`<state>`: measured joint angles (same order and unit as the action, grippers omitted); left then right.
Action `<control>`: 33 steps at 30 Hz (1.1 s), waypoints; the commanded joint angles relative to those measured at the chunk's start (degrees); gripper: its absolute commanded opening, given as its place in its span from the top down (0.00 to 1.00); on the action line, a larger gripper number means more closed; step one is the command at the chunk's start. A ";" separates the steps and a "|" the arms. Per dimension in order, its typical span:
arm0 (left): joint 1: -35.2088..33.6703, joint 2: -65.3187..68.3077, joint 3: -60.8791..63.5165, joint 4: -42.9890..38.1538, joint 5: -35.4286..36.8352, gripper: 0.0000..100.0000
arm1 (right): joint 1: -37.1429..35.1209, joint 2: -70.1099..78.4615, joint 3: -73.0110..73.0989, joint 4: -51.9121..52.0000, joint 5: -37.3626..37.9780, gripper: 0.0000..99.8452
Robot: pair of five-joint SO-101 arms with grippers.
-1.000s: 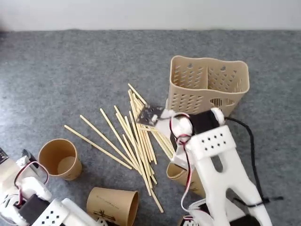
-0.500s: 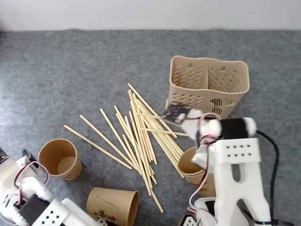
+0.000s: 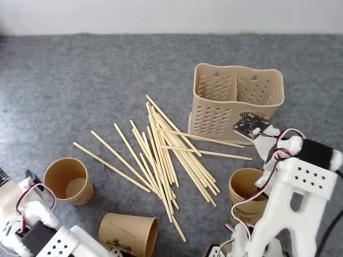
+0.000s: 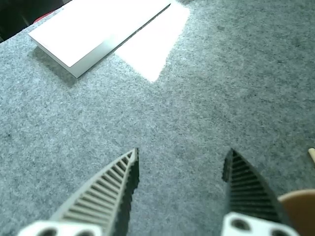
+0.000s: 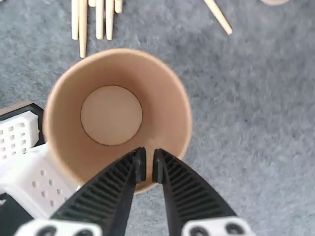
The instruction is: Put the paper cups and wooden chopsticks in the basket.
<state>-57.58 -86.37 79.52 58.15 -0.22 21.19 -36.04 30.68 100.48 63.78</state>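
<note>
The tan slotted basket (image 3: 236, 99) stands upright at the back right. A spread of wooden chopsticks (image 3: 166, 150) lies on the grey felt to its left, two of them reaching toward the basket's foot. One paper cup (image 3: 67, 180) stands at the left and another (image 3: 128, 233) lies on its side near the front. A third cup (image 3: 246, 195) stands under the right arm (image 3: 292, 176); my right gripper (image 5: 146, 164) is shut on the rim of this cup (image 5: 115, 118). My left gripper (image 4: 179, 172) is open over bare felt, a cup rim (image 4: 300, 211) beside one finger.
A flat white box (image 4: 98, 32) lies on the felt beyond the left gripper. Chopstick ends (image 5: 96, 17) lie just past the held cup, and the right arm's white base (image 5: 24, 162) sits close beside it. The left arm (image 3: 27, 225) fills the front left corner.
The right arm has swung to the right, away from the chopstick pile, taking the cup with it. The chopsticks stayed where they were, more of them now in view. The left arm kept still.
</note>
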 commanded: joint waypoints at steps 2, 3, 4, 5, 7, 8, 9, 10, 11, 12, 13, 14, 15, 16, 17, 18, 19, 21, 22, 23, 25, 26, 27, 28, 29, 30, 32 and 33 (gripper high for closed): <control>0.35 -0.53 -0.57 -1.23 0.18 0.74 | 1.27 -1.36 0.35 2.77 0.53 0.96; 0.35 -0.53 -0.57 -1.23 0.18 0.74 | 1.01 -1.54 1.05 2.77 0.53 0.96; 0.35 -0.53 -0.57 -1.23 0.18 0.74 | 1.01 -2.07 1.93 2.77 0.53 0.96; 0.35 -0.53 -0.57 -1.23 0.18 0.74 | 0.92 -3.12 2.81 2.77 0.53 0.96; 0.35 -0.53 -0.57 -1.23 0.18 0.74 | 0.92 -6.11 4.48 2.77 0.53 0.95; 0.35 -0.53 -0.57 -1.23 0.18 0.74 | 0.92 -8.04 5.27 2.77 0.53 0.95; 0.35 -0.53 -0.57 -1.32 0.18 0.74 | 0.92 -10.07 6.15 2.77 0.44 0.95; 0.35 -0.53 -0.57 -1.41 0.18 0.74 | 0.92 -12.26 6.95 2.77 0.18 0.95; 0.35 -0.53 -0.57 -1.76 0.18 0.74 | 0.92 -14.29 7.82 2.77 -0.79 0.95; 0.35 -0.53 -0.57 -2.11 0.26 0.74 | 0.92 -15.87 8.53 2.77 -1.58 0.95; 0.35 -0.53 -0.57 -2.29 0.26 0.74 | 0.92 -17.36 9.14 2.77 -2.11 0.95; 0.35 -0.53 -0.48 -2.29 0.26 0.74 | 0.92 -18.59 9.85 2.68 -2.37 0.95; 0.35 -0.53 -0.31 -2.37 0.26 0.74 | 0.92 -19.47 10.37 2.68 -2.37 0.95; 0.35 -0.53 -0.22 -2.37 0.26 0.74 | 0.92 -20.26 10.99 2.68 -2.46 0.95; 0.35 -0.53 -0.22 -2.37 0.26 0.74 | 0.92 -21.14 11.43 2.68 -2.46 0.95; 0.35 -0.53 -0.22 -2.37 0.26 0.74 | 0.92 -21.85 11.60 2.68 -2.46 0.95; 0.35 -0.53 -0.22 -2.37 0.26 0.74 | 0.92 -22.37 11.60 2.59 -2.46 0.95; 0.35 -0.53 -0.22 -2.37 0.26 0.74 | 0.92 -23.60 11.52 2.42 -3.69 0.95; 0.35 -0.53 -0.22 -2.37 0.26 0.74 | 0.84 -24.31 11.25 2.33 -4.48 0.95; 0.35 -0.53 -0.22 -2.37 0.26 0.74 | 0.57 -25.10 10.64 2.33 -5.01 0.95; 0.35 -0.53 -0.22 -2.37 0.26 0.74 | 0.13 -26.59 9.41 2.42 -5.80 0.95; 0.35 -0.53 -0.22 -2.37 0.26 0.74 | 0.13 -27.47 8.88 2.42 -6.68 0.93; 0.35 -0.53 -0.22 -2.37 0.26 0.74 | 0.48 -28.26 8.44 2.42 -7.82 0.91; 0.35 -0.53 -0.13 -2.37 0.26 0.74 | 1.45 -28.97 8.35 2.42 -8.70 0.88; 0.35 -0.53 0.04 -2.37 0.26 0.74 | 2.51 -29.76 8.35 2.42 -9.05 0.86; 0.35 -0.53 0.04 -2.37 0.26 0.74 | 3.30 -30.29 8.44 2.42 -9.05 0.83; 0.35 -0.53 0.04 -2.37 0.26 0.74 | 5.14 -30.81 8.70 2.33 -9.05 0.80; 0.35 -0.53 0.04 -2.37 0.26 0.74 | 6.29 -30.90 8.79 2.33 -8.97 0.80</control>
<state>-57.58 -86.29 80.04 56.92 -0.22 24.62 -66.20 42.55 100.48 55.52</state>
